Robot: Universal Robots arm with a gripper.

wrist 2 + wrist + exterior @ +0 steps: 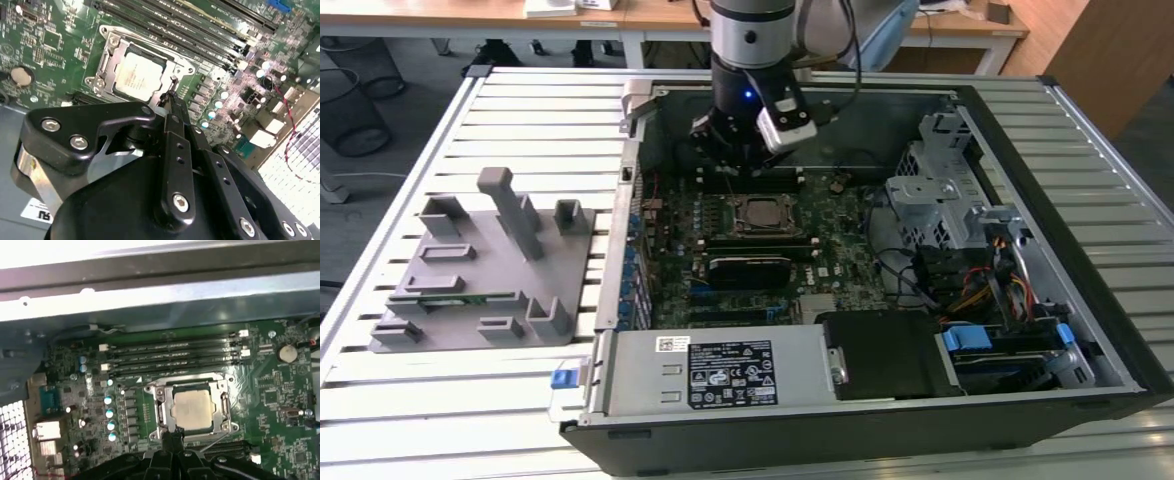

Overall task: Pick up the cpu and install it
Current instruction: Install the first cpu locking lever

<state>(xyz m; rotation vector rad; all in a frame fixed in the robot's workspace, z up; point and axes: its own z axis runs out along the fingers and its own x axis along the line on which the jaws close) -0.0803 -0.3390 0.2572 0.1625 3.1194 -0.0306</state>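
While the robot arm reaches down into an open computer case (1067, 330) lying on a slatted table (494, 110), its gripper (744, 150) hangs just above the green motherboard (841, 235), beside the memory slots (172, 360). The cpu (192, 409), a pale square chip, already sits inside its socket frame (222, 412) near the middle of the board, and it appears in both wrist views. Black fingers (172, 107) look pressed together to a narrow tip with nothing between them, poised just beside the socket's edge. Judging by this, the chip has been placed and the step in hand concerns the socket itself. Any further move calls for fine, careful alignment. A grey parts holder (480, 270) rests on the table at the exterior view's left.
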